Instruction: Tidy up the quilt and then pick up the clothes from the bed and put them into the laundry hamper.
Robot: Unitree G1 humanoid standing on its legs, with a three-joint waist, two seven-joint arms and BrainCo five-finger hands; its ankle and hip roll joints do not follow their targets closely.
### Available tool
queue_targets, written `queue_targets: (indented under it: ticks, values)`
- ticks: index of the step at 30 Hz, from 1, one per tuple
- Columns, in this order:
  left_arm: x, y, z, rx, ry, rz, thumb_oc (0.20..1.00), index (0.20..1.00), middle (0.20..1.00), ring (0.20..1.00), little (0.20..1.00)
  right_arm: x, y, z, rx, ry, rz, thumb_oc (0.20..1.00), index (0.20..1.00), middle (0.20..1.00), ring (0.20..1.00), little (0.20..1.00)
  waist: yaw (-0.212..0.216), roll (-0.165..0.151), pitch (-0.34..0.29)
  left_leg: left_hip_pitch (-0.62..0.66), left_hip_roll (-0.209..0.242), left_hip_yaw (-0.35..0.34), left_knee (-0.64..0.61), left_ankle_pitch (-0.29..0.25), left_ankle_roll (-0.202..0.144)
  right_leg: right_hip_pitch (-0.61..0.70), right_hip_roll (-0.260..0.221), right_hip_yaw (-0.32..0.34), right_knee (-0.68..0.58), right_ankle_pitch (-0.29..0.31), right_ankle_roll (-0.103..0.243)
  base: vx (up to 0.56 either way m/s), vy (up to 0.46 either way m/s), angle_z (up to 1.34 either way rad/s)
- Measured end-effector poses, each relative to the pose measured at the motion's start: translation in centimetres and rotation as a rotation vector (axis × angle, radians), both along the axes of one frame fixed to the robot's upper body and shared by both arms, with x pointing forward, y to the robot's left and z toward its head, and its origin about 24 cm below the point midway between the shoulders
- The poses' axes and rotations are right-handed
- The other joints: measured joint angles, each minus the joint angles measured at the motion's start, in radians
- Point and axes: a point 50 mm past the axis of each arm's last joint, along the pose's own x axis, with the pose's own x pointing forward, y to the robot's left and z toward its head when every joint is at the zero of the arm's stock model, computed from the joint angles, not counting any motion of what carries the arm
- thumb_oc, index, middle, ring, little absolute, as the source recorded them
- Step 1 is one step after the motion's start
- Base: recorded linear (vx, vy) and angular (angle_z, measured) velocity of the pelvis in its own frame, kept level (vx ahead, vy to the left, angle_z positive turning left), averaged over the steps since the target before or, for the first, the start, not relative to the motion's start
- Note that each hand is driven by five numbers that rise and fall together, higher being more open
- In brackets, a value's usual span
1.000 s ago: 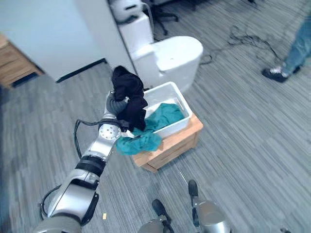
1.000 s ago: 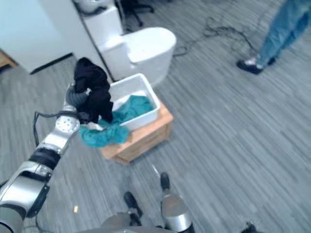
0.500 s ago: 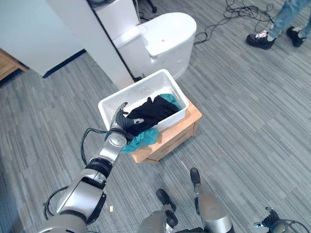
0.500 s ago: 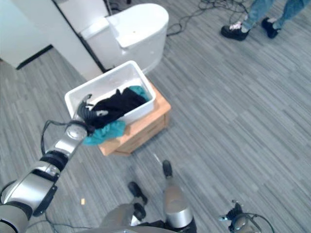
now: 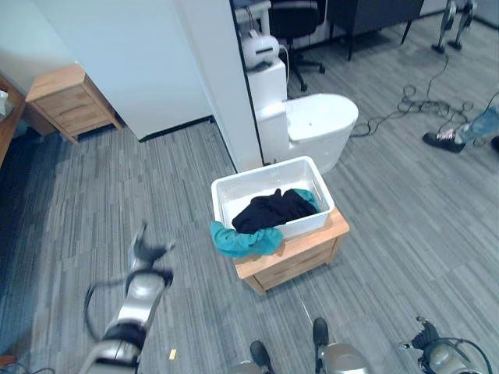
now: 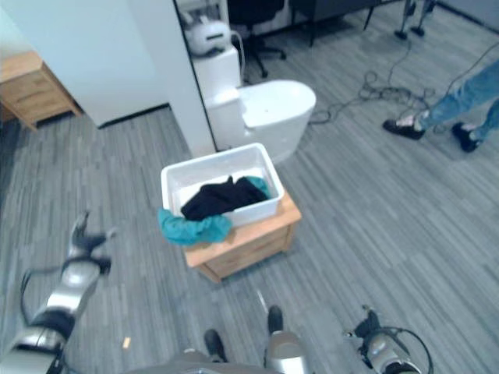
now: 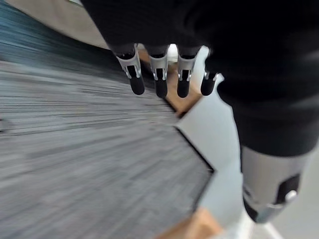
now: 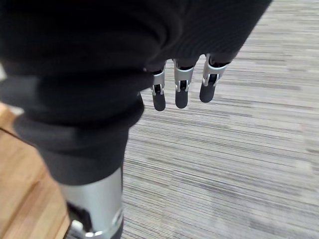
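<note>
A white laundry hamper (image 5: 261,171) stands on a low wooden stand (image 5: 300,253). A black garment (image 5: 273,210) lies inside it, on top of a teal garment (image 5: 243,241) that spills over the hamper's front left corner. My left hand (image 5: 146,252) hangs over the floor well to the left of the hamper, open and holding nothing; its fingers (image 7: 157,74) are straight in the left wrist view. Low at the right, my right hand (image 5: 423,336) is also open, its fingers (image 8: 180,84) straight over bare floor.
A white toilet (image 5: 320,128) stands just behind the hamper, beside a white wall corner (image 5: 218,86). A wooden nightstand (image 5: 70,101) sits at the far left. A person's leg and shoe (image 5: 456,134) and loose cables (image 5: 405,97) are at the right. Grey plank floor surrounds the stand.
My left hand has let go of the black garment, which now lies in the hamper, and has drawn back down and left. The camera has lifted and shifted.
</note>
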Motion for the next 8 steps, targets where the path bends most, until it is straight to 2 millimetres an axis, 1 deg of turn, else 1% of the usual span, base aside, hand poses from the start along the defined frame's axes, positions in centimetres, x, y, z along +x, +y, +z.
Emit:
queue_targets:
  ticks: [1, 2, 3, 4, 5, 6, 8]
  values:
    - [-1.2, 0.3, -0.8, -0.003, 0.043, 0.022, 1.000, 1.000, 1.000, 1.000, 1.000, 0.3, 0.3, -0.1, -0.002, 0.009, 0.015, 1.000, 1.000, 1.000, 1.000, 1.000, 0.013, -0.001, -0.002, -0.002, -0.001, -0.004, 0.000, 0.000, 0.001, 0.002, -0.001, -0.003, 0.000, 0.000, 0.001, 0.00, 0.000, 0.00]
    - [-4.2, 0.3, -3.1, -0.046, 0.175, 0.087, 1.000, 1.000, 1.000, 1.000, 1.000, 0.9, 0.8, 0.0, -0.003, 0.011, 0.048, 1.000, 1.000, 1.000, 1.000, 1.000, 0.015, -0.012, -0.011, 0.004, -0.003, -0.001, 0.000, -0.004, 0.002, 0.005, -0.003, 0.003, 0.000, -0.005, 0.005, 0.00, 0.000, 0.00]
    - [-6.3, -0.1, -4.3, -0.076, 0.250, 0.118, 1.000, 1.000, 1.000, 1.000, 1.000, 1.3, 1.2, 0.0, -0.001, 0.002, 0.065, 1.000, 1.000, 1.000, 1.000, 1.000, 0.024, -0.014, -0.015, 0.005, -0.006, -0.001, 0.000, -0.005, 0.003, 0.006, -0.005, 0.003, 0.000, -0.005, 0.005, 0.00, 0.000, 0.00]
    - [-9.4, -0.9, -6.1, -0.122, 0.362, 0.164, 1.000, 1.000, 1.000, 1.000, 1.000, 1.8, 1.6, 0.0, 0.003, 0.001, 0.092, 1.000, 1.000, 1.000, 1.000, 1.000, 0.033, -0.020, -0.019, 0.006, -0.008, -0.003, 0.000, -0.006, 0.004, 0.008, -0.008, 0.003, 0.000, -0.005, 0.005, 0.02, 0.018, 0.09]
    - [-11.3, -1.5, -7.0, -0.149, 0.433, 0.196, 1.000, 1.000, 1.000, 1.000, 1.000, 2.0, 1.8, 0.1, 0.003, 0.001, 0.106, 1.000, 1.000, 1.000, 1.000, 1.000, 0.035, -0.021, -0.020, 0.007, -0.010, -0.008, 0.000, -0.006, 0.004, 0.012, -0.009, 0.000, 0.000, -0.005, 0.005, 0.03, 0.019, 0.15]
    - [-13.8, -2.5, -8.0, -0.189, 0.526, 0.228, 1.000, 1.000, 1.000, 1.000, 1.000, 2.3, 1.9, 0.1, 0.007, -0.004, 0.111, 1.000, 1.000, 1.000, 1.000, 1.000, 0.037, -0.023, -0.024, 0.008, -0.011, -0.017, 0.000, -0.006, 0.005, 0.014, -0.011, -0.004, 0.003, -0.006, 0.004, 0.03, 0.023, 0.18]
    - [-16.0, -3.9, -8.8, -0.236, 0.597, 0.244, 1.000, 1.000, 1.000, 1.000, 1.000, 2.6, 2.0, 0.2, 0.011, -0.008, 0.114, 1.000, 1.000, 1.000, 1.000, 1.000, 0.047, -0.021, -0.032, 0.007, -0.011, -0.023, 0.000, -0.006, 0.005, 0.014, -0.013, -0.009, 0.008, -0.011, 0.004, 0.02, 0.022, 0.15]
